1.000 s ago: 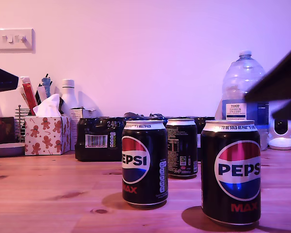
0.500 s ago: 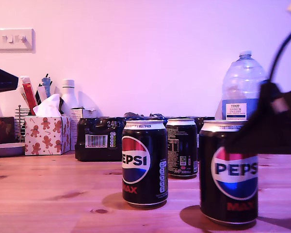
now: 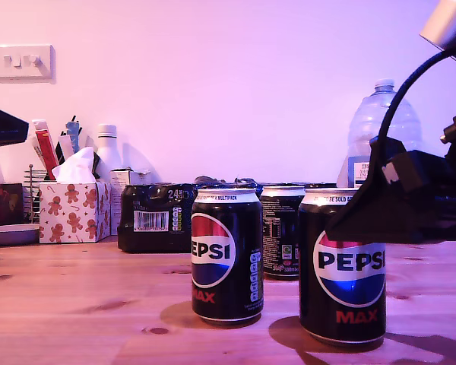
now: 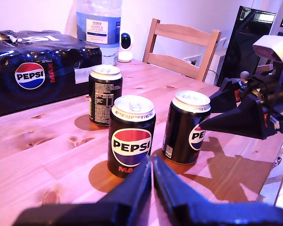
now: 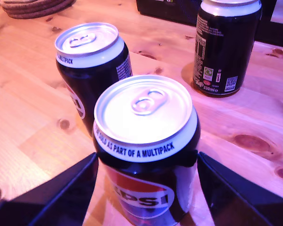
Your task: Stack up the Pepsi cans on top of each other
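Three black Pepsi cans stand apart on the wooden table [image 3: 76, 304]. The nearest Pepsi can [image 3: 342, 266] [image 5: 146, 155] [image 4: 185, 129] sits at the exterior view's right, between the fingers of my second gripper [image 5: 147, 165] [image 3: 349, 224] [image 4: 210, 110], which press on both its sides. A second can [image 3: 226, 258] [image 5: 92, 70] [image 4: 130, 139] stands in the middle. The third [image 3: 283, 228] [image 5: 226, 47] [image 4: 105, 94] stands behind them with its small print showing. My first gripper [image 4: 152, 165] is shut and empty, low over the table, a short way from the middle can.
A shrink-wrapped black multipack [image 3: 156, 217] and a large water bottle [image 3: 380, 137] line the wall, beside a tissue box [image 3: 72, 205] and a holder of utensils. A dark arm part [image 3: 0, 125] juts in at the exterior view's left edge. A wooden chair [image 4: 184, 47] stands beyond the table.
My second gripper has come in from the exterior view's right and closed around the nearest can. That can has shifted toward the exterior view's left and slightly farther from the camera.
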